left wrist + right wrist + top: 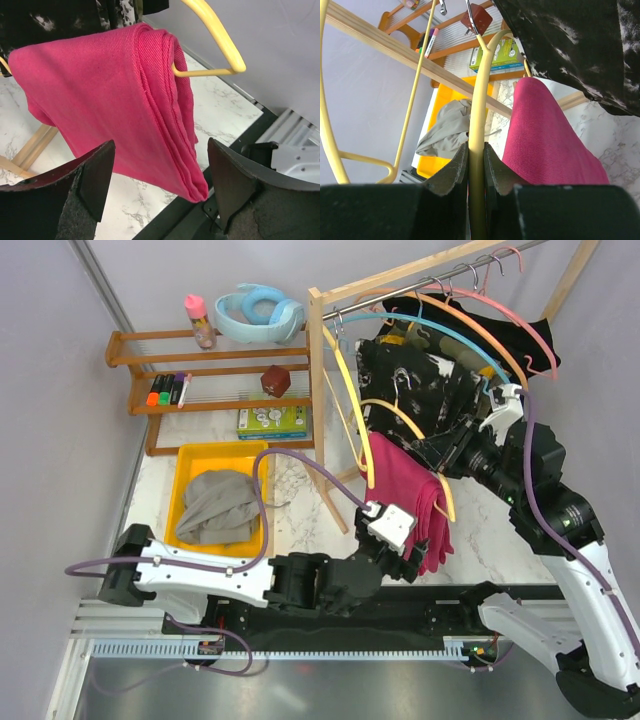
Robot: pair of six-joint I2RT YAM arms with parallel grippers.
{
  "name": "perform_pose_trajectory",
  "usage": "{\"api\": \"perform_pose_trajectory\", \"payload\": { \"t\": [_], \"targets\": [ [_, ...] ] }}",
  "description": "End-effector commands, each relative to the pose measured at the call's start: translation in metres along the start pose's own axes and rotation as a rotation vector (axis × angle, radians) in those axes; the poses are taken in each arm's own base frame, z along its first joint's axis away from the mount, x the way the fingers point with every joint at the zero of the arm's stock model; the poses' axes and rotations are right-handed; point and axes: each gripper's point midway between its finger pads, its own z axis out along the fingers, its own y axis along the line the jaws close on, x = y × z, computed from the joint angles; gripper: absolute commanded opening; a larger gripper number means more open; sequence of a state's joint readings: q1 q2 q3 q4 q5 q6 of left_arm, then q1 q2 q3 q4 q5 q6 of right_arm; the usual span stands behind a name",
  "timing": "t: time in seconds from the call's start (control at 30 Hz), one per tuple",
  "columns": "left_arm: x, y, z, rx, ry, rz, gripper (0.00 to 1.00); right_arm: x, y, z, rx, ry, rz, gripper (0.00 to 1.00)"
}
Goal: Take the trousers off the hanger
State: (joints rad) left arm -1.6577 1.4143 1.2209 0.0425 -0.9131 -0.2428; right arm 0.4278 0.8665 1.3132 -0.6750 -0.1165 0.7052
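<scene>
Right tool tight on yellow hanger, bar hidden under magenta trousers.

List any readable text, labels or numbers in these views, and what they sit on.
No text can be read in any view.
Print on the green box: too blurred, in both the top and right wrist views.
Any print on the markers: too small.
Any label on the pink bottle: too small.
</scene>
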Motion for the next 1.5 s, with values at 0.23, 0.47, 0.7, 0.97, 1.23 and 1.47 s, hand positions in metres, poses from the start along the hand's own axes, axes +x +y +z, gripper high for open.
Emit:
{"api": "perform_pose_trajectory", "payload": {
  "t": [0.23,0.47,0.7,0.97,1.23,1.47],
  "targets": [
    [-0.014,0.000,0.025,-0.210,-0.055,0.031,0.73,-0.036,0.043,-0.031,-0.162,-0.143,0.026,0.00],
    [-0.011,0.002,0.032,-0.252,-0.043,0.065,0.61,-0.034,0.044,-0.041,-0.174,-0.144,0.029,0.00],
    [-0.007,0.007,0.037,-0.254,-0.013,0.085,0.46,-0.030,0.048,-0.052,-0.199,-0.138,0.036,0.00],
    [-0.023,-0.004,0.037,-0.191,-0.012,0.101,0.05,-0.010,0.032,-0.048,-0.176,-0.102,0.053,0.00],
    [-0.054,-0.019,0.020,-0.079,-0.091,0.087,0.02,0.014,0.008,-0.038,-0.123,-0.061,0.056,0.00],
    [-0.100,-0.006,-0.010,-0.068,-0.205,0.066,0.02,0.046,-0.022,-0.034,-0.068,-0.006,0.054,0.00]
  ]
}}
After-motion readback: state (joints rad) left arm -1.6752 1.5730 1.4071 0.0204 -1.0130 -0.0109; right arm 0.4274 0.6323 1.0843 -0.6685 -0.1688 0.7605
